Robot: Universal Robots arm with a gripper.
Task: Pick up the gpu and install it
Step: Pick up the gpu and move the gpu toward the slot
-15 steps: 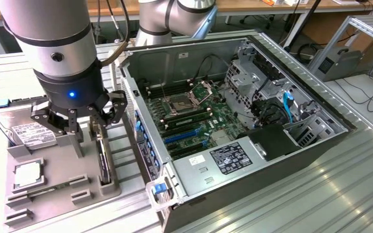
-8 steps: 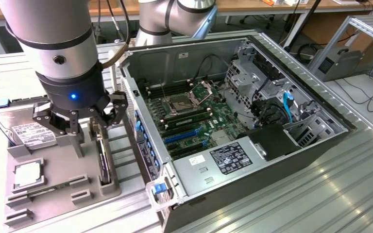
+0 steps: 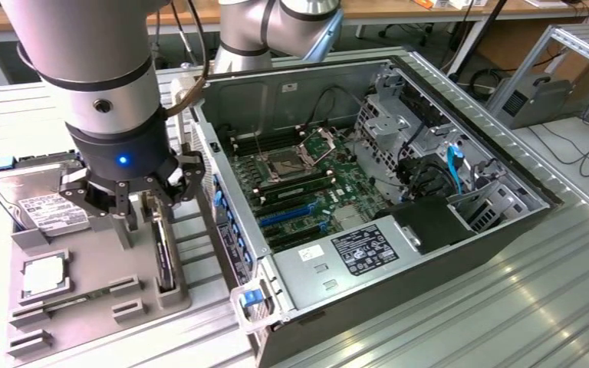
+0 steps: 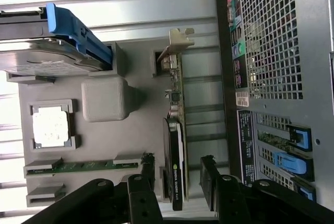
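The gpu (image 3: 163, 253) (image 4: 175, 145) is a thin dark card standing on edge in a slot of the grey fixture tray (image 3: 90, 261) (image 4: 135, 125). Its silver bracket (image 4: 176, 44) is at the far end from my fingers. In the exterior view my gripper (image 3: 139, 202) hangs just above the card's end nearest the arm. In the wrist view the gripper (image 4: 177, 172) is open, with one dark finger (image 4: 148, 167) on each side of the card and a gap on both sides. Nothing is held.
On the same tray sit a silver hard drive with blue rails (image 3: 34, 201) (image 4: 49, 51), a square CPU chip (image 3: 44, 276) (image 4: 50, 128) and a memory stick (image 4: 83, 167). The open computer case (image 3: 376, 192) lies at the exterior view's right, its perforated rear panel (image 4: 271, 41) beside the tray.
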